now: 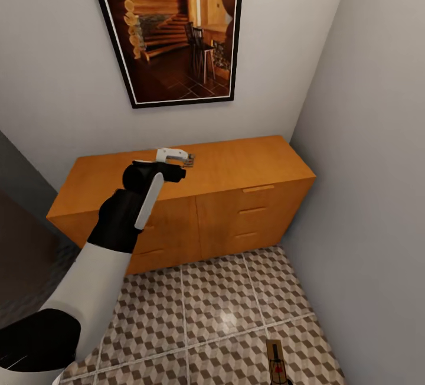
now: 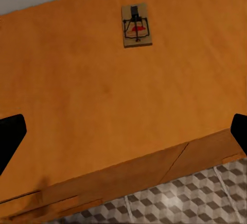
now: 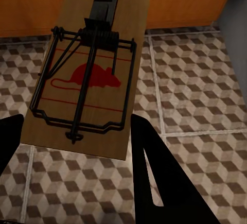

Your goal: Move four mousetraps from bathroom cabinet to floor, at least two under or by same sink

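One mousetrap (image 2: 136, 26), a tan board with black wire and a red mark, lies flat on top of the orange-brown cabinet (image 1: 236, 166). My left gripper (image 2: 123, 131) hovers open over the cabinet top, short of that trap, its black fingers (image 2: 10, 136) spread wide. In the head view the left gripper (image 1: 179, 162) sits just beside the trap (image 1: 190, 160). A second mousetrap (image 3: 87, 74) is held between the fingers (image 3: 154, 172) of my right gripper (image 3: 77, 149) above the bathroom floor (image 3: 195, 80). That held mousetrap (image 1: 277, 362) shows at the head view's lower edge.
A framed picture (image 1: 177, 25) of a log interior hangs on the wall above the cabinet. A grey wall (image 1: 372, 196) closes in on the right, next to the cabinet's end. The cube-patterned floor (image 1: 218, 308) stretches in front of the drawers.
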Robot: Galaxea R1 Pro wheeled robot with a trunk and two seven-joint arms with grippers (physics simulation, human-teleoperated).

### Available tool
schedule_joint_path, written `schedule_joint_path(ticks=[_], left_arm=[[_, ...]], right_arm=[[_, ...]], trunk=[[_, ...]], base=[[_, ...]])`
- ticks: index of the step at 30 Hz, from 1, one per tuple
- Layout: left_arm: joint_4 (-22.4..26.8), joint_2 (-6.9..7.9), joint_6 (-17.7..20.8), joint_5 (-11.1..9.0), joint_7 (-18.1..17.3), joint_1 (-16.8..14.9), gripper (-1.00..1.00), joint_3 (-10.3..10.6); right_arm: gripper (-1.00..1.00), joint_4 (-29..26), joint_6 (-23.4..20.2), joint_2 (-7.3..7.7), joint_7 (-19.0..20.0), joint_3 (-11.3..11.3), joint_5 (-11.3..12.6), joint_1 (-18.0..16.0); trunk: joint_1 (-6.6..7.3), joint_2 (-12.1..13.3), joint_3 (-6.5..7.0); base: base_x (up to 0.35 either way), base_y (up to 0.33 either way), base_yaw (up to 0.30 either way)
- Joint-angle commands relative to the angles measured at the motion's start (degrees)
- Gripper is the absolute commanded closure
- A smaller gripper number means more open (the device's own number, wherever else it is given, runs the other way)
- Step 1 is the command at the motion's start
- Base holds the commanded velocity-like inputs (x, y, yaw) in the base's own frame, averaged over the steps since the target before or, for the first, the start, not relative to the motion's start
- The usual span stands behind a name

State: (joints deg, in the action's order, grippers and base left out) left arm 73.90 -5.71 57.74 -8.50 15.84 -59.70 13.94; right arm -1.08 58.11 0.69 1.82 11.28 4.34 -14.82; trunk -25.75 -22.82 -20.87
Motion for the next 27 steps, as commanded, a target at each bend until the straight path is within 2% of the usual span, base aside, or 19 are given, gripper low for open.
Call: schedule_joint_path(ticks=[1,3,7,27], left_arm=[[0.0,-0.07,0.2,-1.0,0.6,0.0,-1.00,-0.7],[-0.1,-0.46,0.1,-1.9,0.6,0.0,-1.00,-2.7],[-0.1,-0.68,0.1,-2.6,0.6,-0.1,-1.00,-3.8],[-0.3,-0.74,0.0,-2.9,0.8,0.0,-1.00,-4.0]], right_arm=[[1.00,0.0,0.2,0.01,0.6,0.3,0.7,0.0],[1.00,0.0,0.2,0.02,0.6,0.3,0.7,0.0],[1.00,0.0,0.2,0.02,0.6,0.3,0.7,0.0],[1.00,0.0,0.1,0.01,0.6,0.3,0.7,0.0]], trunk=[[-0.03,-0.1,-0.09],[-0.03,-0.1,-0.09],[-0.03,-0.1,-0.09],[-0.03,-0.1,-0.09]], base=[[0.000,0.000,0.000],[0.000,0.000,0.000],[0.000,0.000,0.000],[0.000,0.000,0.000]])
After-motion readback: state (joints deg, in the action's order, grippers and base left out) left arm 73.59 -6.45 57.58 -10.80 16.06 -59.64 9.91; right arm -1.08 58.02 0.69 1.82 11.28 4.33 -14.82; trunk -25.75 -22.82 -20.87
